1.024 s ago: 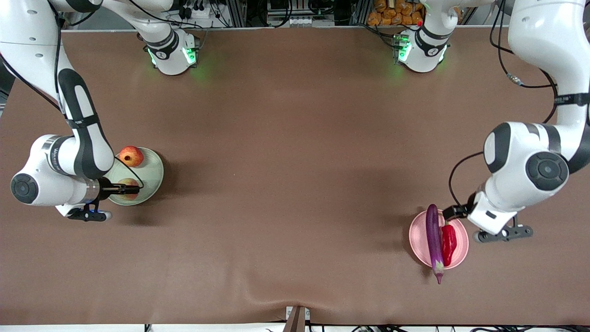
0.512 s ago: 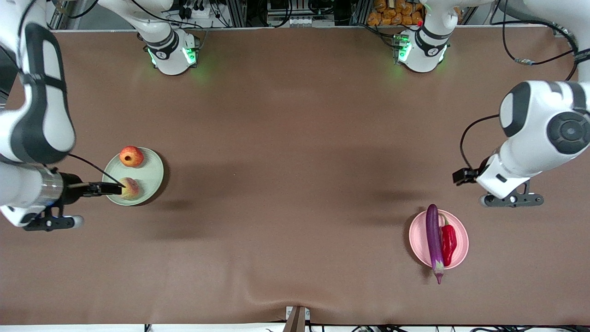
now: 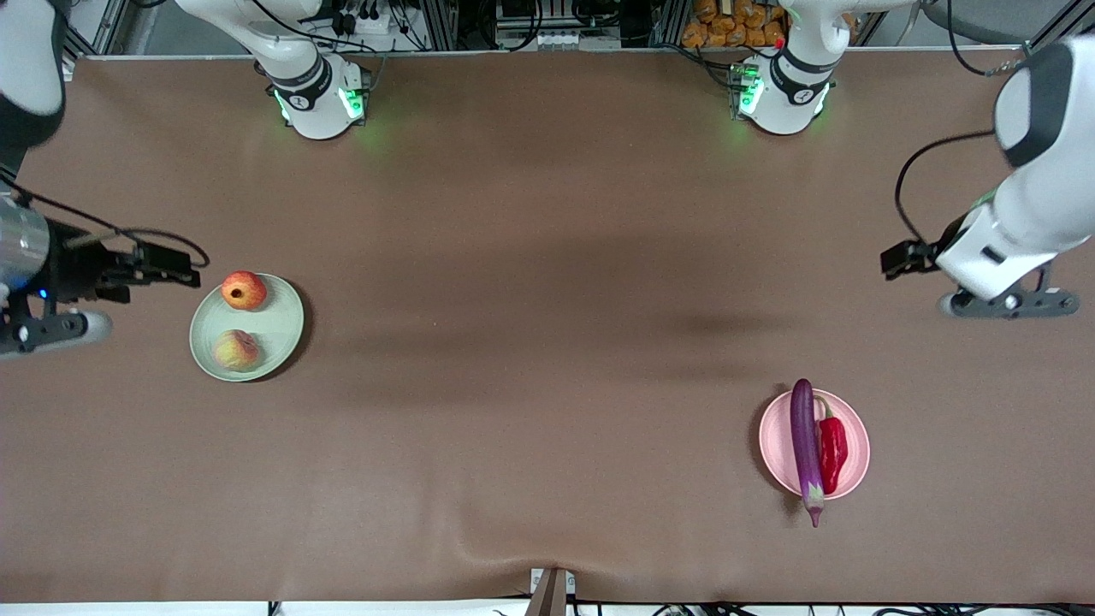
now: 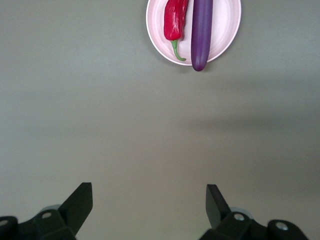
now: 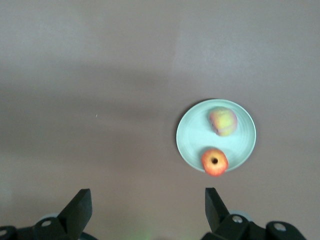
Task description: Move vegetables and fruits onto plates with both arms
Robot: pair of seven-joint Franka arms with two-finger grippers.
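Brown matte tabletop (image 3: 530, 257) runs w/ both arm bases, green-lit, along its edge farthest from the front camera, shelving & cables past that edge.

Round ridged pale mint green plate (image 3: 282, 329) sits toward the right arm's end of table. On it: round red-orange pomegranate-like fruit w/ small crown (image 3: 244, 290), and round pale yellow-pink peach (image 3: 237, 350) nearer the front camera; the two are close but apart. Right wrist view shows same pair: plate (image 5: 192, 140), crowned fruit (image 5: 215, 162), peach (image 5: 223, 121).

Round ridged pale pink plate (image 3: 774, 441) sits toward the left arm's end, nearer the front camera than the green one. Long slender glossy purple eggplant (image 3: 805, 445) lies across it, calyx tip overhanging the rim toward the front camera. Shorter shiny red chili pepper w/ curved green stem (image 3: 833, 447) lies alongside, touching the eggplant. Left wrist view: pink plate (image 4: 227, 30), eggplant (image 4: 201, 30), chili (image 4: 175, 20).

Right gripper (image 3: 175, 265) is up over bare table just off the green plate's rim, fingers spread wide, nothing in them; own view (image 5: 148, 205) shows both fingers w/ only tabletop between.

Left gripper (image 3: 898, 259) is up over bare table, well apart from the pink plate, fingers wide apart too, empty (image 4: 149, 205).
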